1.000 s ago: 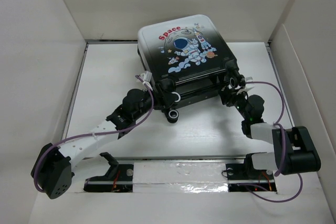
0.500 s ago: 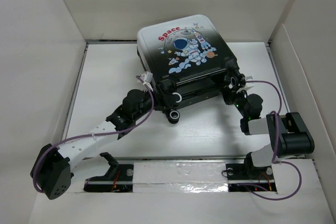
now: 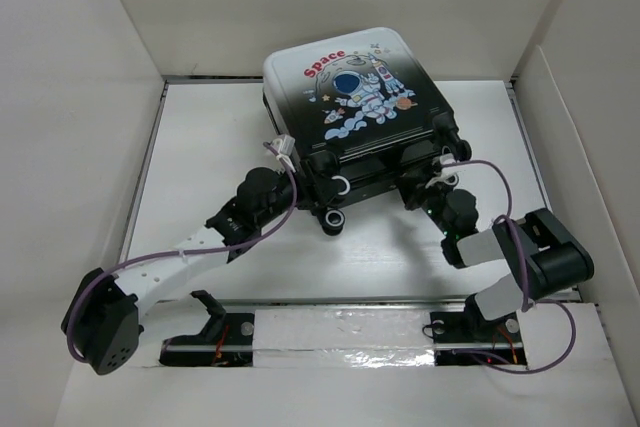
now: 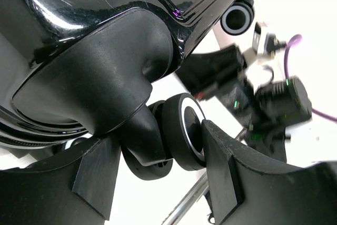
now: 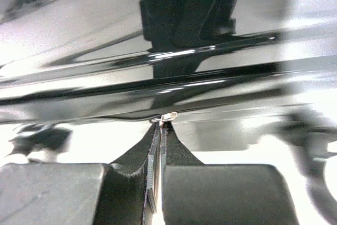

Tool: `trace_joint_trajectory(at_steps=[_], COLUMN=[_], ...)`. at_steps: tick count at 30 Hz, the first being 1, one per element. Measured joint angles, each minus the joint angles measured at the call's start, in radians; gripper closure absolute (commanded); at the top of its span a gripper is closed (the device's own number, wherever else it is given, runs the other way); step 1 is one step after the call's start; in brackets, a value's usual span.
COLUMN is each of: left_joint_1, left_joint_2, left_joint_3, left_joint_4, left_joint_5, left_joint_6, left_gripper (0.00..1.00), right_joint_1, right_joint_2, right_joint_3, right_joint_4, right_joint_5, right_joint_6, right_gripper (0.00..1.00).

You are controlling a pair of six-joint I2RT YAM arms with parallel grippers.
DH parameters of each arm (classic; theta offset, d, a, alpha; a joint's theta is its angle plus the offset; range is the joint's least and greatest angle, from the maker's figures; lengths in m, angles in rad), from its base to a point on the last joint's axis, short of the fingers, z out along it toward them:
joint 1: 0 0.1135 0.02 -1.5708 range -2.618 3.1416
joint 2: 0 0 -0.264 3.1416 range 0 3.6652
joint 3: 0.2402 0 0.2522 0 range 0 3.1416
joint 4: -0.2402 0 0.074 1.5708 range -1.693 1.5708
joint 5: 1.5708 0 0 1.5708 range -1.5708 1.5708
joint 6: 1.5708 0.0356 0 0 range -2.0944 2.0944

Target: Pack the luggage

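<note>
White table (image 3: 200, 147), white panels walling it on three sides. One luggage (image 3: 350, 97) lay at the far middle of the table against the back panel, printed shell up, with the astronaut and red "Space" facing the top camera and the black wheel end toward the arms. Both shells sat together with only a seam between them.

Left gripper (image 3: 318, 172) was at the near-left corner of the luggage (image 4: 105, 25). In the left wrist view the gripper (image 4: 158, 148) had its fingers (image 4: 226, 172) partly apart and closed down onto one caster wheel (image 4: 181, 135), and one pad touched the wheel's white-ringed face. Three white-ringed wheels were counted there: the gripped one, a second wheel (image 4: 237, 18) farther along the edge and one partly hidden behind the left finger.

Right gripper (image 3: 425, 185) was at the near edge right of middle. In the right wrist view the gripper (image 5: 162, 125) had its fingers (image 5: 210, 193) pressed flat together with no gap, tips right at the glossy seam of the luggage (image 5: 184, 77). A tiny pale tab (image 5: 169, 115) sat at the tips. The view was blurred, so I couldn't tell whether it was pinched.

Count: two arms, two grippers, two purple cables (image 3: 525, 197), one per arm.
</note>
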Motion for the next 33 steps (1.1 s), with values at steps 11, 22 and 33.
trace_joint_trajectory(at_steps=[11, 22, 33], left_joint_1=[-0.020, 0.023, 0.064], left_joint_2=[0.167, 0.198, 0.175], left_joint_3=[0.131, 0.159, -0.027], left_joint_4=[0.014, 0.027, 0.333], left_joint_5=[0.116, 0.095, -0.160], left_joint_6=[-0.062, -0.091, -0.173], left_gripper=[1.00, 1.00, 1.00], right_joint_1=[0.522, 0.700, 0.719], right_joint_2=[-0.106, 0.194, 0.531], right_joint_3=[0.039, 0.240, 0.536], right_joint_4=[-0.171, 0.003, 0.167], right_joint_5=[0.331, 0.562, 0.684], right_joint_6=[-0.028, 0.059, 0.265], right_gripper=[1.00, 1.00, 0.68])
